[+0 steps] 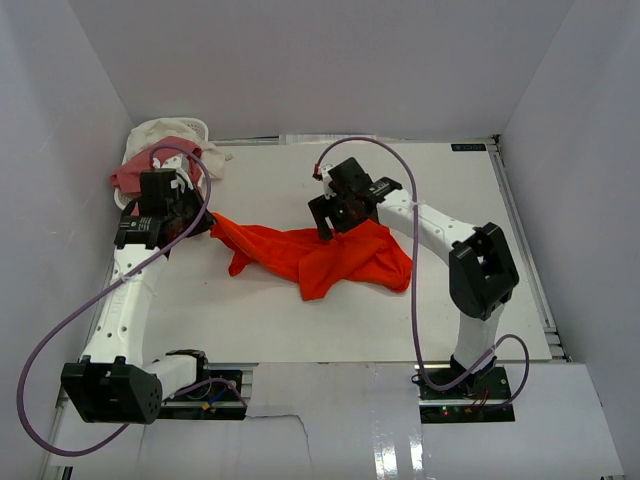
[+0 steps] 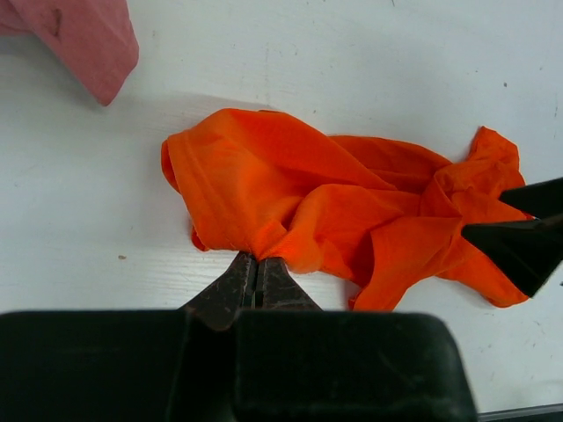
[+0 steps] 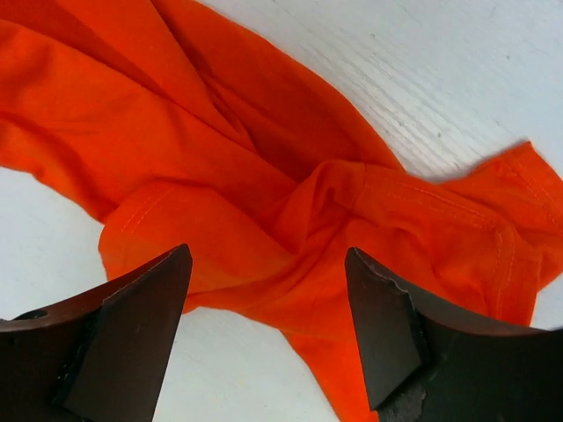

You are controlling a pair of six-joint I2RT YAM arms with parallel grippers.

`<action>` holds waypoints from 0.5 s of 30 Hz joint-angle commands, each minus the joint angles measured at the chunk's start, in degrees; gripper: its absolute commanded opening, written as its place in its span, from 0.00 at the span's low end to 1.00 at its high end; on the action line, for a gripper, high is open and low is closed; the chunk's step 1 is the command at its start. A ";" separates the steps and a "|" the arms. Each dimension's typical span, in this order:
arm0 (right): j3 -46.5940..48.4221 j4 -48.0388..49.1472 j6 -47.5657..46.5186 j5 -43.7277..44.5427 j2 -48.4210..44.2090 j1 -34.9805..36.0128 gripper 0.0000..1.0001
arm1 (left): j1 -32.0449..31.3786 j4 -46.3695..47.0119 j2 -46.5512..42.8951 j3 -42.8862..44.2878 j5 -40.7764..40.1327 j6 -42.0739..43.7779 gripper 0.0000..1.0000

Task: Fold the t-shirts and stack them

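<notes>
The orange-red t-shirt (image 1: pixel 320 255) lies crumpled in the middle of the white table. My left gripper (image 1: pixel 203 224) is shut on its left end; the left wrist view shows the fingers (image 2: pixel 256 268) pinched on a bunched fold of the orange-red t-shirt (image 2: pixel 334 211). My right gripper (image 1: pixel 335 225) hovers open over the shirt's upper right part. In the right wrist view the right gripper (image 3: pixel 268 264) stands wide apart just above the orange fabric (image 3: pixel 264 158), holding nothing. The dusty pink t-shirt (image 1: pixel 128 177) and the cream-white t-shirt (image 1: pixel 160 133) are heaped at the far left corner.
A small white basket (image 1: pixel 197 127) sits under the pink and cream heap at the back left. A corner of the pink t-shirt (image 2: pixel 88 40) shows beyond the left gripper. White walls enclose the table (image 1: pixel 470 200) on three sides.
</notes>
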 commanded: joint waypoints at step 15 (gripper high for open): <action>18.67 -12.03 -3.28 5.74 10.97 12.47 0.75 | 0.42 3.99 -1.44 -4.55 4.15 0.84 0.00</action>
